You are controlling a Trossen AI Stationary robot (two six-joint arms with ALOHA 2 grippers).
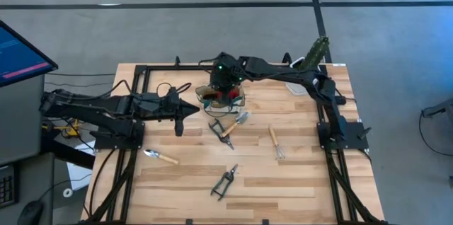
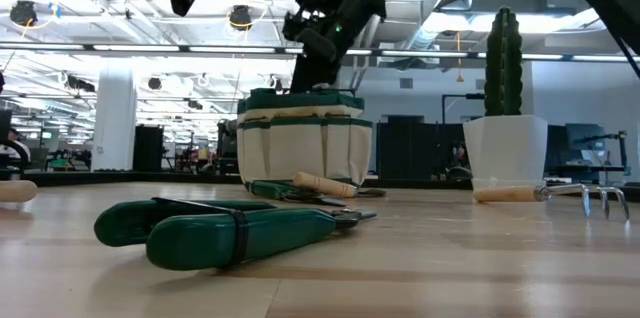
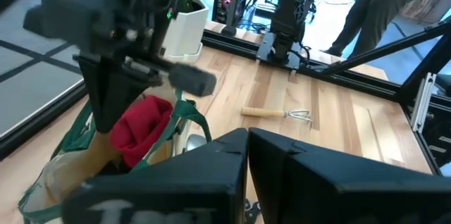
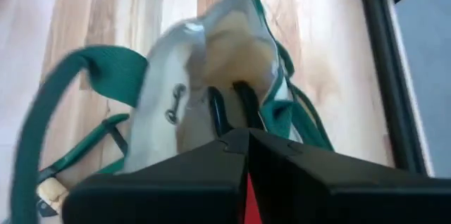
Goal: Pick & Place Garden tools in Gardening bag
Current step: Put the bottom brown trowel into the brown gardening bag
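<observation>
Table: light wooden planks, black frame rails along both sides. Right arm: reaches from the right rail across to the bag; right gripper sits directly over the bag's open mouth, fingers pressed together; a red cloth shows inside the bag opening. Left arm: lies level on the left side; left gripper points at the bag from just beside it, fingers closed narrow and holding nothing. Bag: cream fabric with green trim and green handles, standing upright near the table's far middle, mouth open. Cactus: green, upright in a white pot at the far right corner. Shears: green handles, lying flat near the front middle of the table, well apart from the bag. Second shears: lying just in front of the bag, touching or crossing the trowel. Trowel: wooden handle, metal blade, flat on the table in front of the bag. Small shovel: wooden handle, flat on the front left. Hand rake: thin wooden handle, metal tines, flat to the right of the middle.
</observation>
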